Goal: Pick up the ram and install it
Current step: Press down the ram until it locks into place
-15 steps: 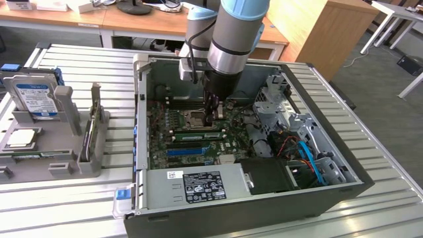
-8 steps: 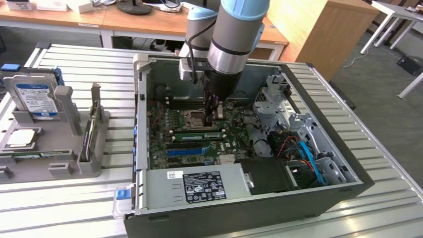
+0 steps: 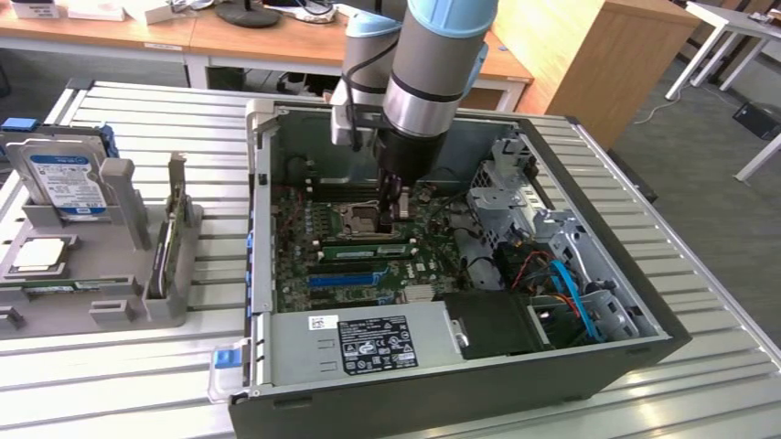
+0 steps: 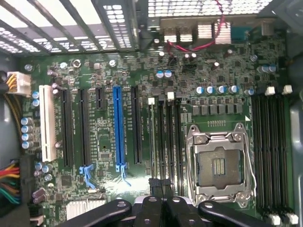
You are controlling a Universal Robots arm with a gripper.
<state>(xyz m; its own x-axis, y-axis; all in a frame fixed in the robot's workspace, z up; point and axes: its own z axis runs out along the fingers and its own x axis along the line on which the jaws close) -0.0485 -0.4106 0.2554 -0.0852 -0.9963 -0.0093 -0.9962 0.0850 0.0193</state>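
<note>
Gripper (image 3: 393, 224) closed, down inside the open PC case (image 3: 635, 338) over the memory slots beside the empty CPU socket (image 4: 218, 165). Ram (image 3: 364, 249) looks seated in a slot, hard to confirm. Blue slot (image 4: 119, 127), power supply (image 3: 366, 338), hard drive (image 3: 61, 183) nearby.

Wooden desks (image 3: 244, 41) and a wooden cabinet (image 3: 586, 55) stand on grey floor (image 3: 720, 137).

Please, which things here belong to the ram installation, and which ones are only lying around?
Belong to the job: gripper, shut, low inside the case; green ram on the motherboard beside the CPU socket.
Just lying about: hard drive in the grey holder; power supply; blue slot.
</note>
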